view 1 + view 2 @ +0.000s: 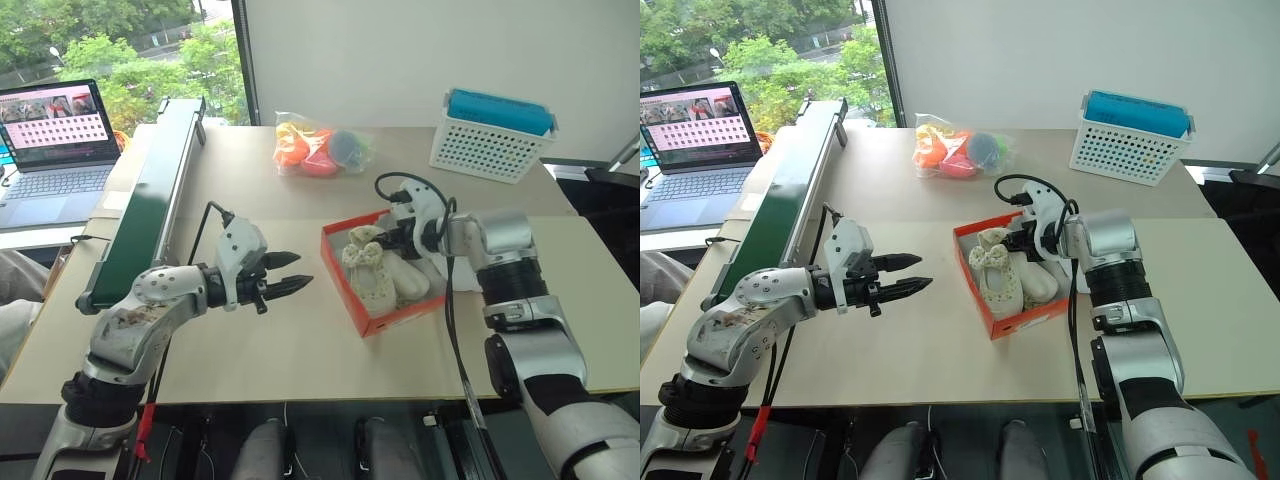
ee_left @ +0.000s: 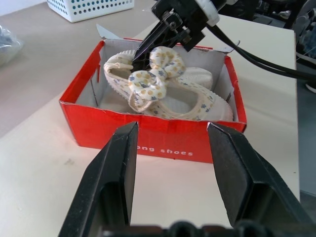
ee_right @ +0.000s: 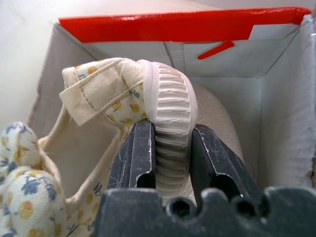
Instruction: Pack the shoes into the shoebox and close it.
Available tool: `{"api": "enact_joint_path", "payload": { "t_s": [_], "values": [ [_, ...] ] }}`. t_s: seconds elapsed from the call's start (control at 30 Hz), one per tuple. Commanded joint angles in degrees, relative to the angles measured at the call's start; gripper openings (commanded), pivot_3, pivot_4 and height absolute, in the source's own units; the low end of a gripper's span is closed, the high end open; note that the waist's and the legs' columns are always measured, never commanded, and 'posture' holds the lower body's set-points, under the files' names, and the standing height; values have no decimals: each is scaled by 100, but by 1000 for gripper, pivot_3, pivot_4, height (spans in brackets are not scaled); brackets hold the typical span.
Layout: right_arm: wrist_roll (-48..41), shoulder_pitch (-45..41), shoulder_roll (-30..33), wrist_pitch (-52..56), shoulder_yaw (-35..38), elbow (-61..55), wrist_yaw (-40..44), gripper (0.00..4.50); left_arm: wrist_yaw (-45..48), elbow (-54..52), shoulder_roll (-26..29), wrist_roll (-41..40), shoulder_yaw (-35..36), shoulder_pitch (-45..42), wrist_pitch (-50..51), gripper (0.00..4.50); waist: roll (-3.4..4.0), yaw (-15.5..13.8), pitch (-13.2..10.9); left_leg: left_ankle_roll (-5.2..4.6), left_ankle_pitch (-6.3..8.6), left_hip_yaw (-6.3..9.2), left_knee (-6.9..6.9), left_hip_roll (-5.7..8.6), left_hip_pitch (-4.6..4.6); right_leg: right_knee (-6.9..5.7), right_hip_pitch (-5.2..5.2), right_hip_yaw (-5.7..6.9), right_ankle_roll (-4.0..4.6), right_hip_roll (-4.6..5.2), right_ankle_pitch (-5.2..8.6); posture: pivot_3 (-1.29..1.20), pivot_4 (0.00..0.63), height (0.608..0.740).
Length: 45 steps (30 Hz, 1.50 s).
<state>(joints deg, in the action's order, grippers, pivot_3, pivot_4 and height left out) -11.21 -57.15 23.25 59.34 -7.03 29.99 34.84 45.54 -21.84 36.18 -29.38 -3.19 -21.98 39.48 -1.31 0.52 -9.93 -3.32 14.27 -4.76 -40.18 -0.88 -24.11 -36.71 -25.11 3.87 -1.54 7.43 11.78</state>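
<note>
Red shoebox (image 1: pixel 372 300) sits open on the beige table (image 1: pixel 270 340), right of centre, with no lid over it. Both cream shoes are inside it. The left shoe (image 1: pixel 368 272), with a floral bow on top, lies along the left wall; the right shoe (image 1: pixel 410 282) lies beside it, sole up, toward the right wall.

Right gripper (image 3: pixel 170 158) is reaching into the far end of the box, pointing down and toward the left. Its 2 black fingers (image 3: pixel 140 158) are clamped on the heel of the bow shoe, pinching the ribbed white sole edge between them. The heel is lifted off the box floor while the toe end rests inside.

Left gripper (image 1: pixel 290 272) hangs over bare table left of the box, well apart from it, aimed at its near-left wall. Its fingers (image 2: pixel 111 182) are apart, with nothing between them.

Far side of the table: clear plastic bag of orange and blue toys (image 1: pixel 318 148), and a white perforated basket (image 1: pixel 488 148) with a blue top at far right. A green conveyor (image 1: pixel 150 200) runs along the left edge. An open laptop (image 1: pixel 55 150) sits on a separate surface further left.
</note>
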Motion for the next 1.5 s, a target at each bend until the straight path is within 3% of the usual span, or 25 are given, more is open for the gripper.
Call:
{"api": "enact_joint_path", "payload": {
  "t_s": [0.03,0.27,0.53,0.83,1.03,1.1,1.27,1.37,1.43,1.5],
  "values": [
    [673,127,134,-532,-514,463,-253,739,-35,-257,49,-67,144,-61,8,2355,-7,2,6,0,-1,0,-1,0,4,0,4,0,0,0,0,0,150,699],
    [948,-361,-299,-984,-1004,264,-250,739,-48,-256,53,-66,155,-52,41,2355,-16,42,12,1,-7,0,0,-4,33,-1,22,-5,-24,0,14,0,150,699],
    [1149,-645,-570,-1050,-1113,166,-181,739,-86,-270,57,-70,167,-43,46,2355,-15,73,11,15,-19,-4,13,-7,25,-12,-2,-10,13,-3,-8,0,150,699],
    [1740,-27,-987,-2101,-1697,1547,-66,739,-103,-273,72,-89,172,-76,62,2355,-22,103,17,14,-19,-5,11,-7,28,-9,4,-10,12,-3,-7,0,150,699],
    [2355,330,-1320,-2766,-2150,2130,-1,739,-90,-230,77,-85,168,-107,62,2355,-43,184,68,16,-17,-3,35,-13,111,0,77,-9,-20,-6,22,0,150,699],
    [2504,366,-1444,-2926,-2172,2295,-47,739,-92,-224,71,-77,150,-117,64,2355,-48,193,98,60,9,-3,41,-14,135,2,89,-9,-22,-4,32,0,150,699],
    [1883,21,-1665,-2365,-1037,2218,-160,739,-105,-270,65,-94,135,-114,100,2355,-74,200,147,73,17,-2,50,-22,176,-1,99,-9,-11,-5,40,0,150,699],
    [1238,-235,-1621,-1533,22,1678,-368,739,-107,-275,69,-97,142,-92,109,2355,-74,188,147,73,17,-2,50,-23,165,-2,92,-10,-8,-4,38,0,150,699],
    [1057,-235,-1559,-1123,347,1302,-441,739,-110,-276,66,-91,134,-80,106,2355,-68,185,142,74,15,-1,49,-23,117,-5,67,-8,36,-3,11,0,150,699],
    [750,-151,-1513,-669,836,716,-618,1623,-128,-287,51,-91,123,-77,119,2440,-64,187,139,64,4,-1,48,-20,74,-13,24,-10,40,-3,9,0,150,699]
  ]
}}
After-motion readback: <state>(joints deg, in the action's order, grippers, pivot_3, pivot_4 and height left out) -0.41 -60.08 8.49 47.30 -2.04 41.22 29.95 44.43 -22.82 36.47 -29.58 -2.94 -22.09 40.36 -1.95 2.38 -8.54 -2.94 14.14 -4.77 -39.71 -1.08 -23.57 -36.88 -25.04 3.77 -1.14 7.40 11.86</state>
